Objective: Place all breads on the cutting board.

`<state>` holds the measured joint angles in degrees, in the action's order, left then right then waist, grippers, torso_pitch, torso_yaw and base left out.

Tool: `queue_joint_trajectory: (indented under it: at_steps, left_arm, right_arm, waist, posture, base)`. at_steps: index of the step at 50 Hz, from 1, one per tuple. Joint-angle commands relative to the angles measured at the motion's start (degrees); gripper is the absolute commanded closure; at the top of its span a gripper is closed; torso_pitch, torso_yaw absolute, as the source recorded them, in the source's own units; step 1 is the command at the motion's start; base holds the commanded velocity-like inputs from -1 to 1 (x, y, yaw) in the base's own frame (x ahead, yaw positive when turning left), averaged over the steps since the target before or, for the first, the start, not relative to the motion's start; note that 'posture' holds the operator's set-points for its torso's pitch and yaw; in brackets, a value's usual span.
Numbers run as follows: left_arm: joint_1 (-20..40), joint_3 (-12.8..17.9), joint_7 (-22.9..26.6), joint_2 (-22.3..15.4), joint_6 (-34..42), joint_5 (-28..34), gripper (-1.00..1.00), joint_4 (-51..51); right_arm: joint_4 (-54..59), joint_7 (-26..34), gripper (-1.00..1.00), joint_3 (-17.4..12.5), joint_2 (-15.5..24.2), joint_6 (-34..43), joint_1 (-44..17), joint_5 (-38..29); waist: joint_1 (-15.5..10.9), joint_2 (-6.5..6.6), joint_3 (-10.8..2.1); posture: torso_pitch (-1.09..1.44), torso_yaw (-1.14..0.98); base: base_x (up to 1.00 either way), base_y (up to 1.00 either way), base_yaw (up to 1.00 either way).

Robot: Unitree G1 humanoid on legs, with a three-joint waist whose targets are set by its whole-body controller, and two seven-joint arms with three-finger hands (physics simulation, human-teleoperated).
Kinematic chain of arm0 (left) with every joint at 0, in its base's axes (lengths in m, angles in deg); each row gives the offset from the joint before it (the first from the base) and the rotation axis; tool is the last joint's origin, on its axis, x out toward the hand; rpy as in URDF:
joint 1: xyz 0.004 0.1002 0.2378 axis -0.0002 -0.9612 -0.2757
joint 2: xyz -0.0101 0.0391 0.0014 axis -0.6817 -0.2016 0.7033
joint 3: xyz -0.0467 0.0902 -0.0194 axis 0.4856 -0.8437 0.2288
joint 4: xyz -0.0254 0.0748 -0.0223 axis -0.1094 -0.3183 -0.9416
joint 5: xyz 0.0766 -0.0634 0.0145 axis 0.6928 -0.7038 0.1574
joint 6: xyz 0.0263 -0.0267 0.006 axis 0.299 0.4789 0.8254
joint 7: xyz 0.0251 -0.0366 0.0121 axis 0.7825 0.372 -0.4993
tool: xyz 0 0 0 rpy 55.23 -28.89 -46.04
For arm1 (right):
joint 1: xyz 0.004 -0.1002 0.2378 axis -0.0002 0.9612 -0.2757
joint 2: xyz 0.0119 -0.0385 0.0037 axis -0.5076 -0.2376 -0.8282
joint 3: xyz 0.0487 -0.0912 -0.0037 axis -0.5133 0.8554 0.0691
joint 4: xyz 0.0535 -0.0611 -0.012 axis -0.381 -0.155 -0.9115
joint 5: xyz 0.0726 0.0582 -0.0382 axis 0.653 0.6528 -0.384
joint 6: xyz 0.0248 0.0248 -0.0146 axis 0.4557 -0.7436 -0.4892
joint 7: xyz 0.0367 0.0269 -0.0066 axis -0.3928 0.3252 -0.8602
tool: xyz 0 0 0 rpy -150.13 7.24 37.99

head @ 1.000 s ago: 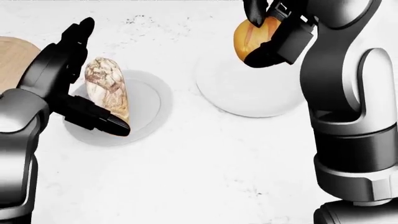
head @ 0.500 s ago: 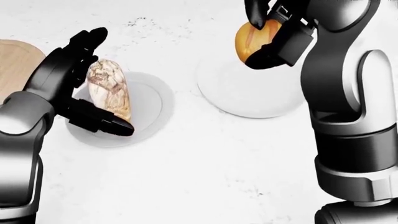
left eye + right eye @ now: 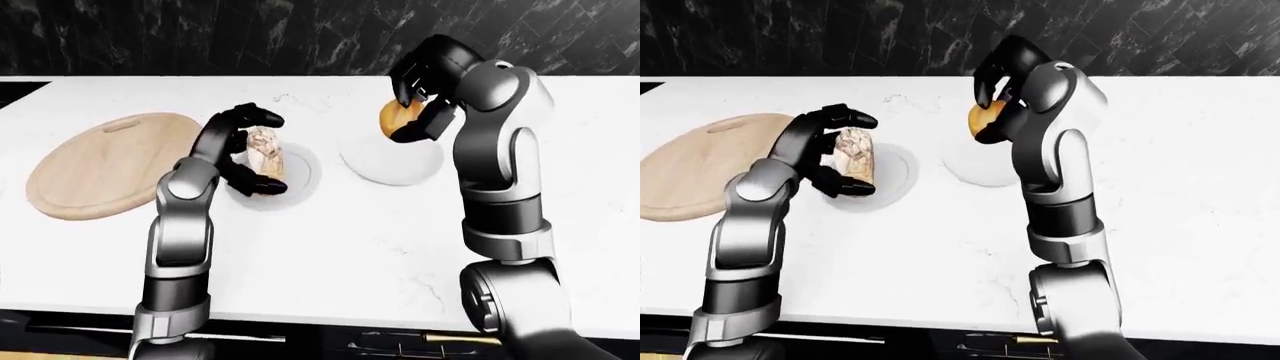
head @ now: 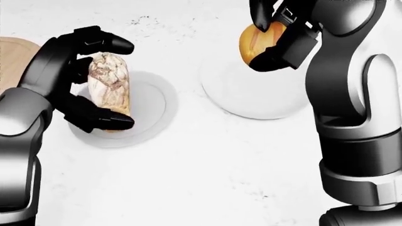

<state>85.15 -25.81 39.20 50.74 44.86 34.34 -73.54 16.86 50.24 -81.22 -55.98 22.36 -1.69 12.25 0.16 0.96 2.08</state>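
Observation:
A long pale loaf [image 4: 110, 85] lies on a small white plate [image 4: 151, 106] at the left of the head view. My left hand [image 4: 94, 82] has its fingers curled over the loaf's top and its thumb under the lower end, closed round it. My right hand [image 4: 271, 33] is shut on a round golden bun [image 4: 252, 43] and holds it above a second white plate [image 4: 251, 92]. The round wooden cutting board [image 3: 95, 161] lies to the left of both plates, bare, in the left-eye view.
The white marble counter [image 3: 330, 247] runs the width of the views, with a dark marbled wall [image 3: 200, 37] behind it. The counter's near edge [image 3: 330, 319] crosses the bottom of the eye views. A dark strip [image 3: 15, 90] shows at the counter's far left.
My left hand's fingers, spread open beside the loaf before, have curled over its top and closed on it. My right hand and the bun have barely moved.

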Motion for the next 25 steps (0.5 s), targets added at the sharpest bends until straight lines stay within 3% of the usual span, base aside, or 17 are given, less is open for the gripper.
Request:
queue_joint_trajectory:
  at_steps: [1, 4, 19, 20, 22, 25]
  left_arm:
    - [2.0, 0.4, -1.3, -0.3, -1.7, -0.5, 0.63, 2.3]
    - [2.3, 0.6, -1.5, -0.6, -0.7, -1.0, 0.98, 4.1]
    - [7.3, 2.6, -0.1, -4.7, 11.5, -3.8, 1.0, 15.8]
    - [7.7, 2.7, 0.0, -5.0, 12.3, -3.9, 1.0, 16.5]
    - [8.1, 2.9, 0.3, -5.6, 13.2, -4.3, 1.0, 17.3]
    - [8.2, 2.9, 0.4, -6.0, 13.8, -4.7, 1.0, 17.9]
  right_arm:
    - [-1.9, -0.9, 1.0, -0.5, 0.6, -0.9, -2.2, -0.2]
    - [-2.0, -0.9, 1.0, -0.5, 0.5, -0.9, -2.3, 0.0]
    - [-4.4, -0.3, 1.0, -0.7, 0.8, 0.7, -3.8, 0.0]
    - [-4.2, -0.4, 1.0, -0.8, 0.8, 0.8, -4.0, 0.1]
    - [-4.3, -0.7, 1.0, -0.8, 0.9, 0.8, -3.9, 0.3]
    - [-4.5, -1.1, 1.0, -0.7, 0.7, 0.9, -3.7, 0.4]
  waist:
    - [0.1, -0.09, -1.63]
    - [0.1, -0.15, -1.56]
    - [0.2, -0.19, -0.95]
    - [0.4, 0.15, -2.18]
    - [0.0, -1.41, -1.49]
    - [-0.1, -3.41, -2.19]
  posture:
    - [0.0, 0.0]
    - [0.0, 0.0]
    - [0.0, 0.0]
    - [0.0, 0.0]
    - [0.0, 0.0]
    - [0.0, 0.0]
  base:
    - [0.0, 0.0, 0.0]
    - [0.0, 0.0, 0.0]
    - [0.0, 0.0, 0.0]
    - [0.0, 0.3, 0.0]
    - [0.0, 0.38, 0.0]
    - [0.0, 0.68, 0.0]
